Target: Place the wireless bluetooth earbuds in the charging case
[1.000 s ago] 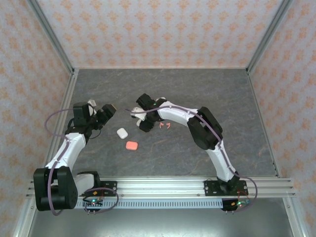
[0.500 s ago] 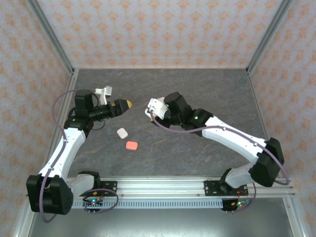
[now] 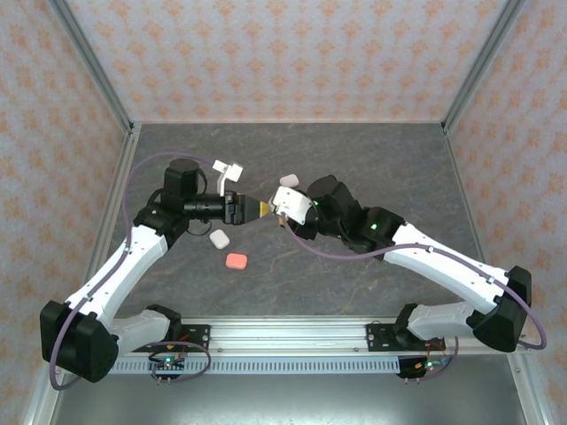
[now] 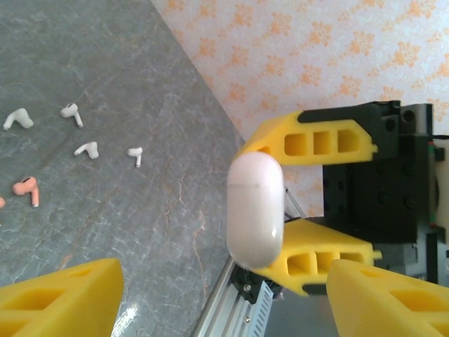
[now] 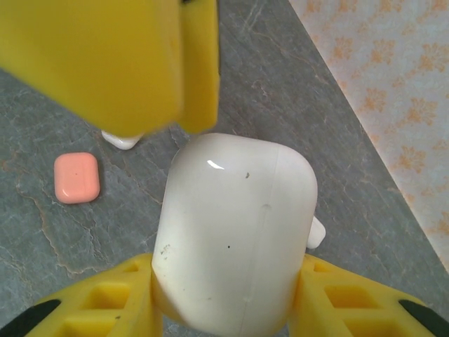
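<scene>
A white charging case [image 5: 235, 232], lid closed, is held off the table with my right gripper [image 5: 228, 288] shut on its sides. In the left wrist view the same case [image 4: 256, 209] sits between the right gripper's yellow fingers. My left gripper [image 4: 224, 298] is open, its fingers [image 4: 59, 298] wide apart just in front of the case. From above, the left gripper [image 3: 251, 208] and right gripper [image 3: 276, 211] meet tip to tip mid-table. Several white earbuds [image 4: 86, 148] and a red-pink earbud [image 4: 27, 187] lie loose on the tabletop.
A second white case [image 3: 219, 237] and a pink case [image 3: 236, 260] lie left of centre, under the left arm. A pale case [image 3: 290, 181] sits just behind the grippers. Metal frame rails [image 3: 292, 335] run along the near edge, and patterned walls close in the other sides.
The left gripper has swung right toward the centre. The right arm has stretched out and brought its white case up to meet the left gripper.
</scene>
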Tool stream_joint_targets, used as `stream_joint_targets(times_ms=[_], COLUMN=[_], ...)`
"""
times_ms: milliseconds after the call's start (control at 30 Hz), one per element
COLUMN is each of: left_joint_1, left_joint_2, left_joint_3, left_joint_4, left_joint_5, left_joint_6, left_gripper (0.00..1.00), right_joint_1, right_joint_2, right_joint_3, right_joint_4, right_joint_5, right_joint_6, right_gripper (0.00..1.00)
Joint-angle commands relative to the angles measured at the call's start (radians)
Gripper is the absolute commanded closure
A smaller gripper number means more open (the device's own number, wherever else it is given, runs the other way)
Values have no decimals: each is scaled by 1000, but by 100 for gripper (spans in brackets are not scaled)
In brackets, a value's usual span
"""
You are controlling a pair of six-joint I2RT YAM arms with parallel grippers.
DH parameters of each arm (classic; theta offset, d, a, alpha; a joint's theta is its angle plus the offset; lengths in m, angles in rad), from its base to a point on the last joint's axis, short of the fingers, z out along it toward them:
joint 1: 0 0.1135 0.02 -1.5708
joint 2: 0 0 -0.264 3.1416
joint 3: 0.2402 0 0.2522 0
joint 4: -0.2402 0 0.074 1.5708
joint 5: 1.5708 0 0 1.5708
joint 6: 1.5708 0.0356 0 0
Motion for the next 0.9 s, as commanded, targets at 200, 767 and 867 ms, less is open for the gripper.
stream_joint_targets(times_ms=[200, 767, 867], left_joint_1=[-64, -98, -99], left_joint_2=[60, 76, 72], left_joint_3=[58, 45, 46], left_joint_4=[42, 59, 54], left_joint_5=[17, 59, 49], left_joint_6=[17, 47, 51], left_gripper=[38, 77, 81], right_joint_1=[29, 29, 29], right_joint_2=[7, 27, 27], right_joint_3=[29, 36, 47], right_joint_4=[-24, -21, -43], right_joint_5=[42, 40, 39], right_joint_6=[-40, -18, 7], right_gripper=[59, 58, 56])
